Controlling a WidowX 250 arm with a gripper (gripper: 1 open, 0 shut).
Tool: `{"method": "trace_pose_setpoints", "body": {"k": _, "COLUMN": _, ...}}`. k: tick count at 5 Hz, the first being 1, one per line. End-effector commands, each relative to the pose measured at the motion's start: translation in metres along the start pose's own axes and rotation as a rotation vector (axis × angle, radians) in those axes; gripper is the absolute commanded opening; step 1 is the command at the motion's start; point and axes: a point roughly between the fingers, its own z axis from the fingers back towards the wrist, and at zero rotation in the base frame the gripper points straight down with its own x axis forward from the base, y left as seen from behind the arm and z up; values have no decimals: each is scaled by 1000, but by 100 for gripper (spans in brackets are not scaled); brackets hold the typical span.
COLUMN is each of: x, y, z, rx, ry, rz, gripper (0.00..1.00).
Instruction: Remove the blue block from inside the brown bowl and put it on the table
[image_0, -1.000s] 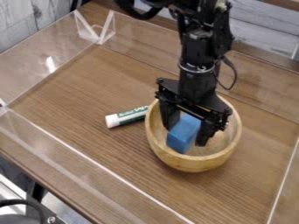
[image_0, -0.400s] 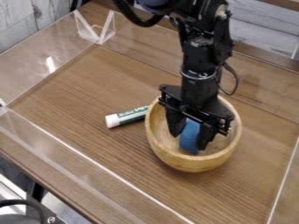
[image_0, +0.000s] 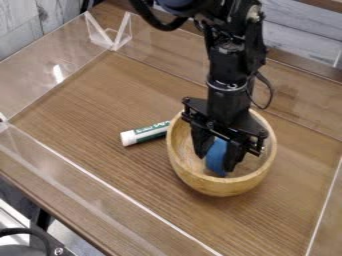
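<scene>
1 end effector (image_0: 218, 148) pinching 1 blue block (image_0: 215, 156) inside the brown bowl (image_0: 222, 185)

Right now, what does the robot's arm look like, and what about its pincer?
The arm is black and chunky, made of joined blocks, with a few small pale spots on it. A thin dark cable loops out along one side. The pincer at the bottom is black too, with dark fingers. I can't read any letters or pictures on it.
</scene>
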Motion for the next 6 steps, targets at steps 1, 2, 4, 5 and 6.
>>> {"method": "trace_pose_setpoints", "body": {"k": 1, "x": 12, "y": -2, "z": 21, "rx": -11, "ry": -63, "rz": -2, "gripper": 0}}
{"method": "trace_pose_setpoints", "body": {"k": 2, "x": 11, "y": -6, "z": 28, "rx": -10, "ry": -64, "rz": 1, "gripper": 0}}
{"method": "trace_pose_setpoints", "body": {"k": 4, "x": 7, "y": -15, "z": 55, "rx": 0, "ry": -84, "rz": 17, "gripper": 0}}
{"method": "trace_pose_setpoints", "body": {"k": 5, "x": 6, "y": -24, "z": 76, "rx": 10, "ry": -104, "rz": 31, "gripper": 0}}
{"method": "trace_pose_setpoints", "body": {"k": 6, "x": 0, "y": -37, "z": 77, "rx": 8, "ry": -116, "rz": 5, "gripper": 0}}
